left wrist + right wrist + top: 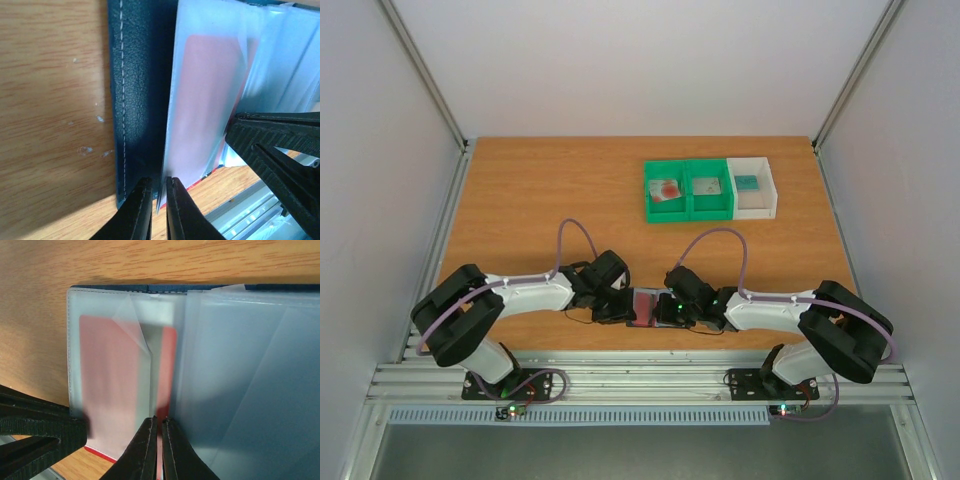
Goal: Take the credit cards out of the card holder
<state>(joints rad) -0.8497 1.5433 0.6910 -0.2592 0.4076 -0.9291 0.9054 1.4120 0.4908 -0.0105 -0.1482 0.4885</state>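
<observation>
Holder (644,306) is lying open on the tabletop (540,190), close to the near edge. The metal rail (260,205) is running just past that edge, so room is lacking on that side. Toward the far side, bare wood is stretching away. Two green bins (686,212) and a white bin (756,211) are sitting at the far right, well apart from the holder. Walls are closing in both sides of the tabletop.

The holder is sitting directly between the two tools, with the left one at its near edge and the right one over its middle.

Left tool (158,189): its jaws are standing almost together and pinching the near edge of the holder where the navy cover is meeting the clear sleeve.

Right tool (158,428): its jaws are closed to a thin slit. A strip of the red card (107,375) is showing between them, at the card's right edge. I cannot tell whether sleeve film is lying between jaw and card.

The card is sitting inside the clear sleeve, and its near corner is poking out bare.
</observation>
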